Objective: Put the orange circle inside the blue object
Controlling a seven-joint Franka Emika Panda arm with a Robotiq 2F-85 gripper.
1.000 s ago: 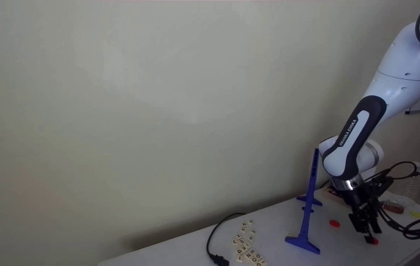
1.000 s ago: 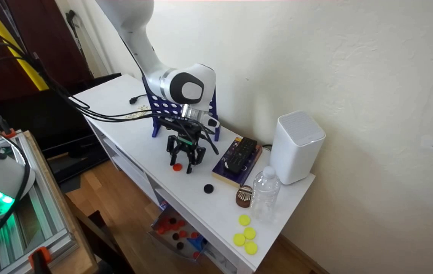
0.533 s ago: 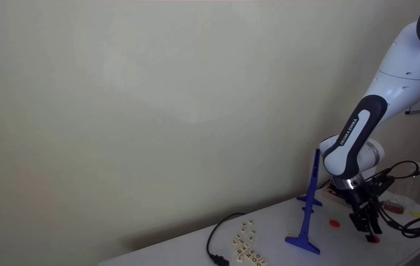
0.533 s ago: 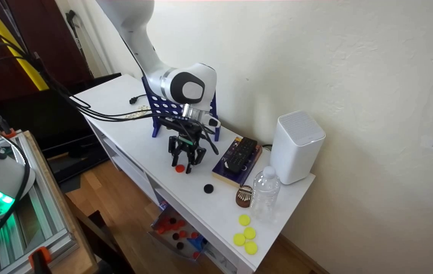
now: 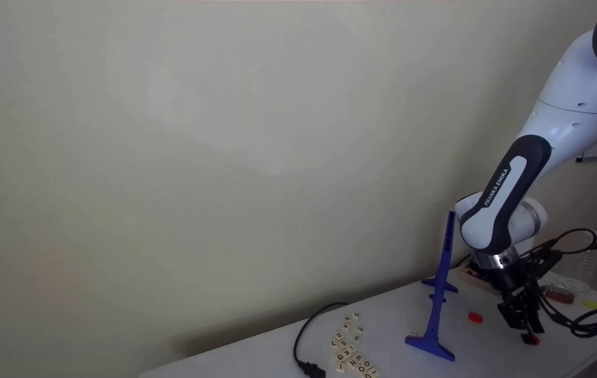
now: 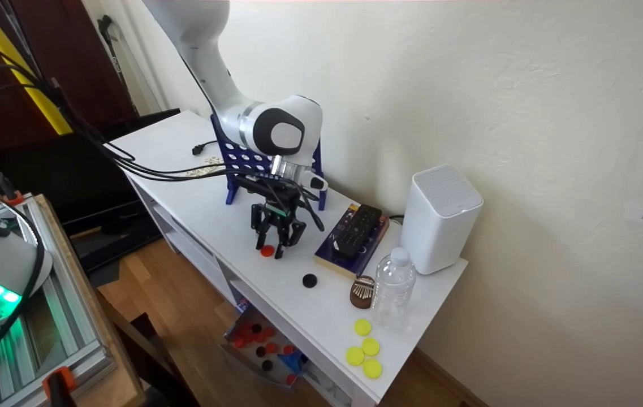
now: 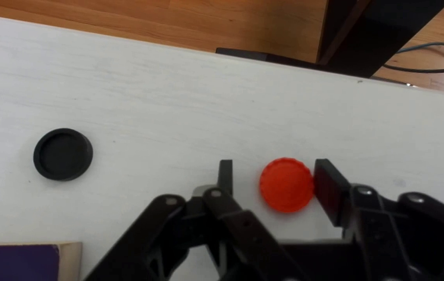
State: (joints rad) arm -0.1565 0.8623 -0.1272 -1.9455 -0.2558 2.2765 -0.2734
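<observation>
Down near the white table (image 6: 202, 203), the tool (image 6: 269, 249) has its fingers (image 7: 329, 187) spread around a red-orange disc (image 7: 286, 185) that lies flat and loose, closer to the table's long edge away from the wall. The disc is touching or just beside one finger, with a plain gap to the other. The blue Connect Four frame (image 5: 441, 275) stands upright across the table, apart from that disc; in an exterior view a second red-orange disc (image 5: 475, 317) lies between frame and tool. On the tool's other side are a black disc (image 7: 63, 154) and, toward the wall-side edge, a book (image 6: 327, 252) bearing a black remote control (image 6: 358, 230). Past the book, a white box (image 6: 443, 220) occupies the wall-side corner, near an upright clear bottle (image 6: 395, 285) and a kalimba (image 6: 362, 291); four yellow discs (image 6: 371, 346) lie by the opposite corner. Beyond the frame are letter tiles (image 5: 352, 362) and a black plug (image 5: 312, 369).
</observation>
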